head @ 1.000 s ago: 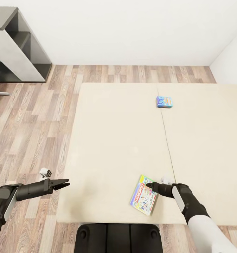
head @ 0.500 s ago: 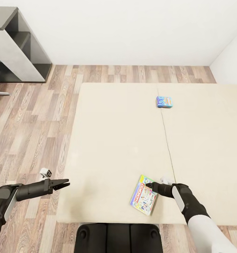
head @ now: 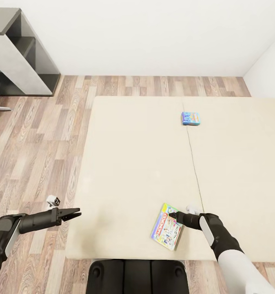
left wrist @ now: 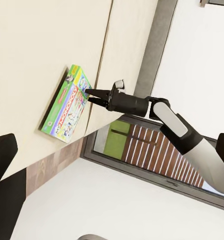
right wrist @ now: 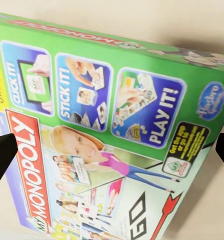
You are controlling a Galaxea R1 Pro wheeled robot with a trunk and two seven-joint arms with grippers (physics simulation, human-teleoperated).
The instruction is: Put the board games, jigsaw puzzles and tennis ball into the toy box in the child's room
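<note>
From your head camera, the green flat Monopoly board game box (head: 167,227) lies on the cream-beige bed cover (head: 137,163) close to the near edge, just left of the seam (head: 193,163) running front to back. Your right gripper (head: 170,215) sits at the box's far right corner, fingers parted on either side of that edge, not clamped. The right wrist camera adds what the head camera cannot: the box face (right wrist: 102,145) up close, with the red banner lettering legible and the two dark fingertips (right wrist: 3,157) wide apart at the frame's sides. The left wrist camera shows the box (left wrist: 67,104) side-on, lying flat near the bed's edge, with the right gripper (left wrist: 92,95) meeting its corner.

The small blue board game box (head: 190,118) rests far up the bed on the seam, well apart from the green one, with bare cover between them.

Your left gripper (head: 76,213) hangs over the bed's near left edge, fingers wide apart and empty, wood-plank floor (head: 31,147) open to its left. A grey shelf unit (head: 19,53) stands at the far left wall.
</note>
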